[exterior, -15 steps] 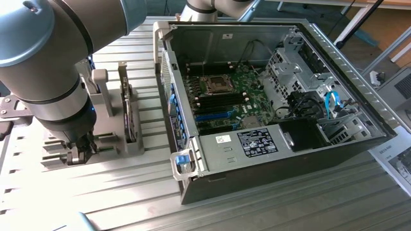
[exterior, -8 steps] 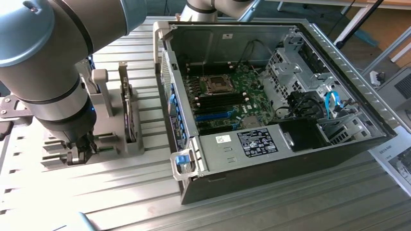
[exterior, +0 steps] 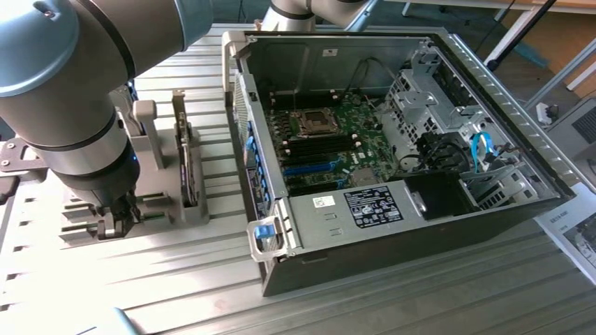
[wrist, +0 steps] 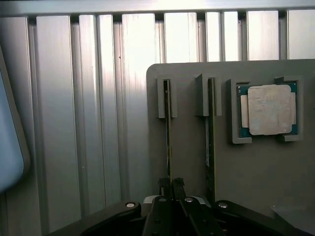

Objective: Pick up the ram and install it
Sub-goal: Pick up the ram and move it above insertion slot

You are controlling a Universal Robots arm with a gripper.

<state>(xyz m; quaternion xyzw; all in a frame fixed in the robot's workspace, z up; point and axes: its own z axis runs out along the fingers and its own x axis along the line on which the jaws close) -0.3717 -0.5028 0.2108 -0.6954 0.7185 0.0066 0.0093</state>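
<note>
Two ram sticks stand on edge in slots of a grey holder (wrist: 256, 167). My gripper (wrist: 170, 184) is down over one ram stick (wrist: 168, 132), its two dark fingertips (wrist: 162, 185) close together on either side of the stick's thin edge. The second ram stick (wrist: 210, 142) stands free in the neighbouring slot. In the exterior view the gripper (exterior: 116, 222) sits low on the holder (exterior: 84, 222) at that view's left, and the arm hides the stick there. The open computer case (exterior: 484, 77) shows the motherboard (exterior: 326, 139) with dark memory slots (exterior: 322, 148).
A square silver processor chip (wrist: 269, 109) lies in a pocket of the holder beside the sticks. An expansion card (exterior: 191, 167) stands upright in the holder between gripper and case. The ribbed metal table (exterior: 186, 293) runs around them. Papers (exterior: 577, 237) lie at the exterior view's right.
</note>
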